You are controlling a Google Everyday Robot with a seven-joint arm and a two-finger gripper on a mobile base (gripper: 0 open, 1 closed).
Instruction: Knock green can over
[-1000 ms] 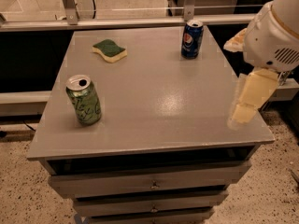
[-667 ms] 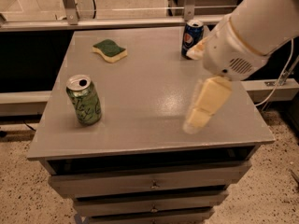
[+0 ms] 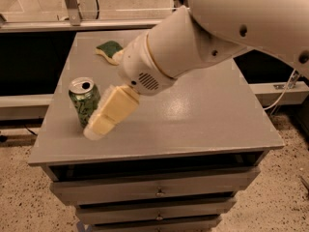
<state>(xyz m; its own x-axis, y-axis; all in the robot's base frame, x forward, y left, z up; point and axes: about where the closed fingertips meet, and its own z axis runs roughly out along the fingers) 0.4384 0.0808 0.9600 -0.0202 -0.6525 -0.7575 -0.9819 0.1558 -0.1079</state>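
The green can (image 3: 83, 100) stands upright near the left front of the grey table (image 3: 203, 124), its silver top with the pull-tab opening facing up. My gripper (image 3: 99, 125) with cream-coloured fingers hangs from the big white arm (image 3: 193, 42) and sits right of the can, higher than its top, not yet touching it. The arm crosses the table from the upper right and hides the blue can.
A green-and-yellow sponge (image 3: 109, 49) lies at the table's back left, partly behind the arm. Drawers (image 3: 157, 192) sit under the tabletop. A dark gap and a rail run along the left side. Speckled floor lies around.
The arm has swept left across the table from the right edge; the gripper now sits beside the green can. The can still stands upright. The camera view looks the same.
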